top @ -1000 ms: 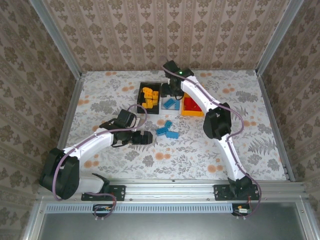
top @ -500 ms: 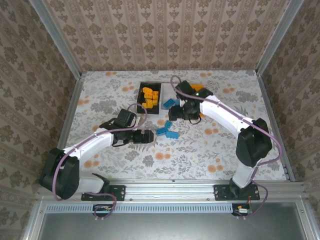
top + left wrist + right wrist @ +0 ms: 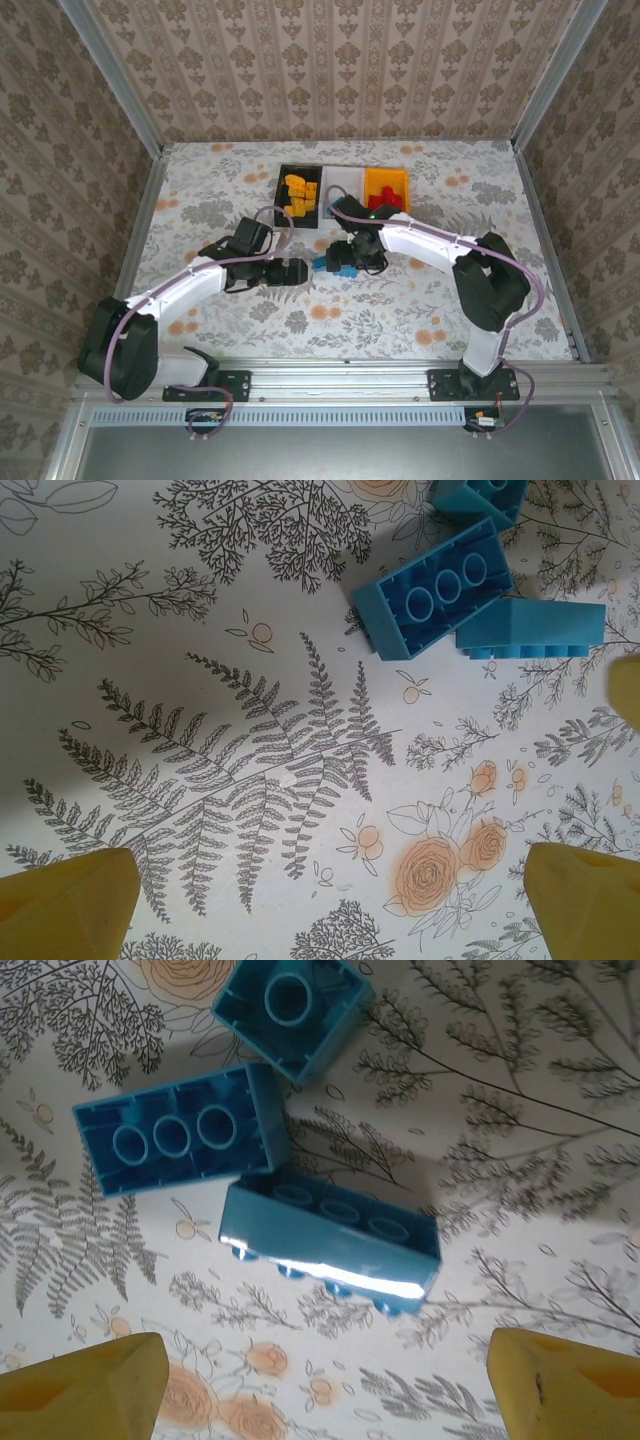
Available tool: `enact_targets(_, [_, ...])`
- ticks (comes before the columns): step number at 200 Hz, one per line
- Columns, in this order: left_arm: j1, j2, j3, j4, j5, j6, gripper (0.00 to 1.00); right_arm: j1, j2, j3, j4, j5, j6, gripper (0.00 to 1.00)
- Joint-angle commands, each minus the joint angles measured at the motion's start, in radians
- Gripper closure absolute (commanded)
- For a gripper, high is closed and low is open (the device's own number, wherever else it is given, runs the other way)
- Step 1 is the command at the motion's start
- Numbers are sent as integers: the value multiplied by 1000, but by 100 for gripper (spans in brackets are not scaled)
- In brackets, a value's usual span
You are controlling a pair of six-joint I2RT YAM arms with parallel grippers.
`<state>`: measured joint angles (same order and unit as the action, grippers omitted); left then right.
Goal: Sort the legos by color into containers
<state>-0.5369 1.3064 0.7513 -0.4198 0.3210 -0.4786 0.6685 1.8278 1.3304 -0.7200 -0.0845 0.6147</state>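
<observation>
Viewing from above: black bin (image 3: 280,195) holds orange-yellow bricks (image 3: 298,192) and orange-yellow bin (image 3: 385,178) holds red ones, with white bin (image 3: 342,178) between them. The light blue legos (image 3: 321,263) loose on the counter (image 3: 200,200) are judged the unsorted lot, hence the right end effector (image 3: 343,262) over them and the left end effector (image 3: 293,272) just beside. Left wrist: yellow fingertips (image 3: 65,905) are spread wide and empty, with the cluster ahead and off to one side. Right wrist: the end effector is also wide and holds nothing, and the side-lying brick (image 3: 330,1245) sits nearest the gap, so it is the likely pick.
</observation>
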Motion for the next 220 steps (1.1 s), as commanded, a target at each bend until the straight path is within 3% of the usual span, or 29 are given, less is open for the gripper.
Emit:
enact_targets(1, [2, -38, -5, -18, -1, 8, 0, 6, 57, 55, -1, -8, 22, 15])
enact_targets(102, [23, -55, -21, -30, 1, 9, 0, 6, 177, 80, 13, -2, 11, 17])
enact_targets(145, [24, -67, -29, -39, -7, 6, 0, -15, 160, 28, 42, -2, 11, 28])
enact_targets(187, [23, -53, -15, -25, 2, -10, 0, -55, 101, -46, 59, 2, 3, 45])
enact_targets(220, [18, -32, 0, -17, 6, -12, 0, -83, 28, -85, 42, 20, -9, 45])
